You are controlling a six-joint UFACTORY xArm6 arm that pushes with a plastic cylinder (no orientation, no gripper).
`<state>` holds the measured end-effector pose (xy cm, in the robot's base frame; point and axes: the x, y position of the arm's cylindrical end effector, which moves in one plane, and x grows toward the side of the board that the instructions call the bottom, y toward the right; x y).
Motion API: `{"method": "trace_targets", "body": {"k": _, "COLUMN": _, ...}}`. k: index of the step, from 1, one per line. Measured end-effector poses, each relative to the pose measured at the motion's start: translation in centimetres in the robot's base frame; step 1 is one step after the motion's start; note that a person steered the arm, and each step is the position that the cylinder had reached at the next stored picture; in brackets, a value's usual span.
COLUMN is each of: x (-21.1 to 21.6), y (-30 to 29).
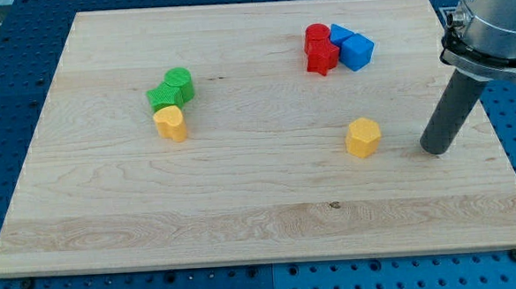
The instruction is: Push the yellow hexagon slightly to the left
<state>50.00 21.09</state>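
The yellow hexagon (363, 137) lies on the wooden board (244, 216), right of centre. My tip (435, 149) rests on the board to the right of the hexagon, with a clear gap between them and slightly lower in the view. A second yellow block, heart-shaped (170, 123), lies at the view's left, touching the green blocks above it.
A green round block (179, 81) and a green block (163, 99) sit together at the left. At the top right, a red round block (316, 37) and red star (322, 58) touch two blue blocks (352, 47). The board's right edge is close to my tip.
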Motion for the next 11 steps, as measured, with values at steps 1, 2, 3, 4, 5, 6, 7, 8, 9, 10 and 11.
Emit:
{"method": "trace_targets", "body": {"k": 1, "x": -0.2, "y": 0.0}}
{"method": "trace_targets", "body": {"k": 2, "x": -0.4, "y": 0.0}}
{"method": "trace_targets", "body": {"k": 3, "x": -0.8, "y": -1.0}}
{"method": "trace_targets", "body": {"k": 4, "x": -1.3, "y": -2.0}}
{"method": "trace_targets", "body": {"k": 5, "x": -1.8, "y": -2.9}}
{"method": "trace_targets", "body": {"k": 6, "x": -1.8, "y": -4.0}}
{"method": "trace_targets", "body": {"k": 7, "x": -2.1, "y": -4.6}}
{"method": "trace_targets", "body": {"k": 8, "x": -1.8, "y": -4.6}}
{"method": "trace_targets", "body": {"k": 9, "x": -1.9, "y": -4.9}}
{"method": "trace_targets", "body": {"k": 10, "x": -2.1, "y": -7.2}}
{"method": "trace_targets", "body": {"k": 11, "x": -2.1, "y": -9.1}}
